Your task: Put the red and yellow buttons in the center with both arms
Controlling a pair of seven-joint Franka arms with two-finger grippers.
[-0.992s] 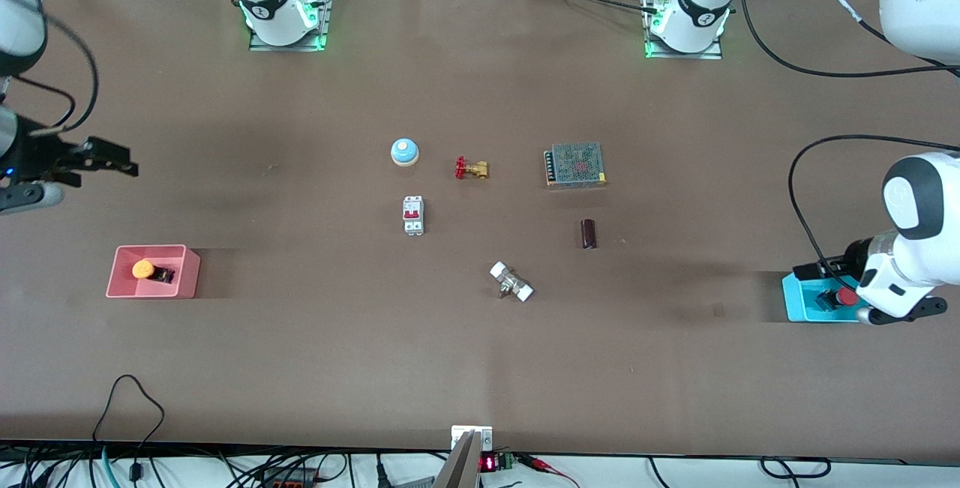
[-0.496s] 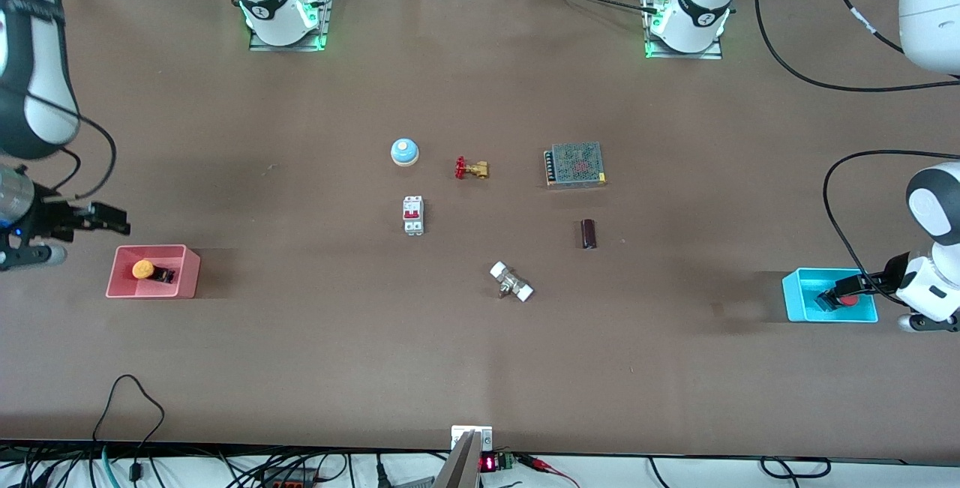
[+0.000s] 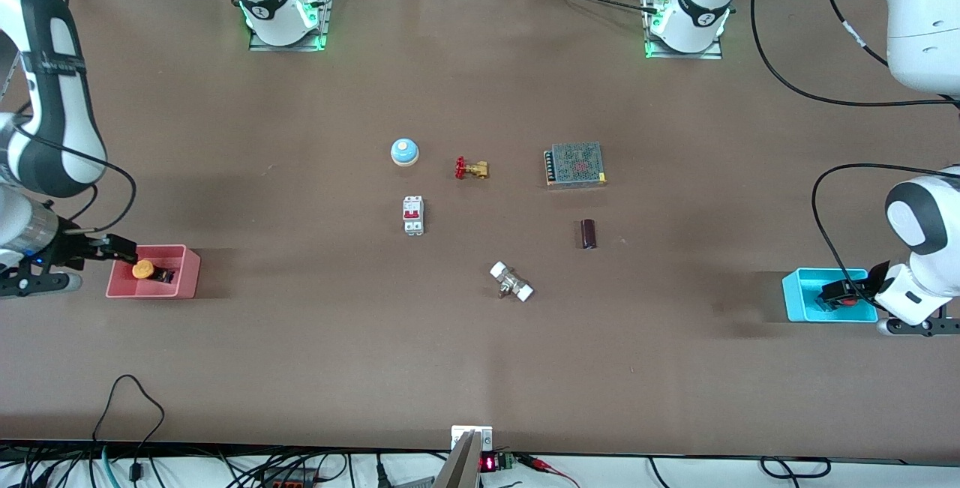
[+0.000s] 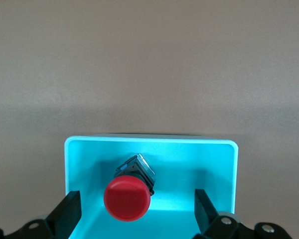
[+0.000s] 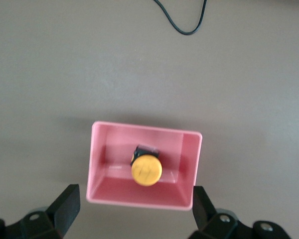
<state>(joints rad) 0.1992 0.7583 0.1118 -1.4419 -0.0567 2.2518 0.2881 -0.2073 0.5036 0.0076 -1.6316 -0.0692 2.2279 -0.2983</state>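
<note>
The red button [image 4: 127, 199] lies in a cyan bin [image 4: 149, 142] at the left arm's end of the table. My left gripper [image 4: 137, 201] is open and low over that bin [image 3: 799, 297], one finger on each side of the red cap without touching it. The orange-yellow button [image 5: 146, 170] lies in a pink bin [image 5: 144, 128] at the right arm's end. My right gripper [image 5: 134, 201] is open over that bin's outer edge [image 3: 154, 293], and its fingers [image 3: 120, 249] are less wide apart than the bin. The yellow cap [image 3: 142, 270] shows in the front view. The bare centre [image 3: 480, 226] holds no button.
A blue-and-white bell [image 3: 404, 151], a brass valve with a red handle [image 3: 471, 168], a white circuit breaker [image 3: 413, 215], a mesh-topped power supply [image 3: 575, 164], a dark cylinder [image 3: 589, 234] and a white-ended fitting [image 3: 511, 282] lie around the middle.
My right gripper has come down from over bare table to the pink bin's edge. My left gripper has shifted over the cyan bin and come down towards the red button.
</note>
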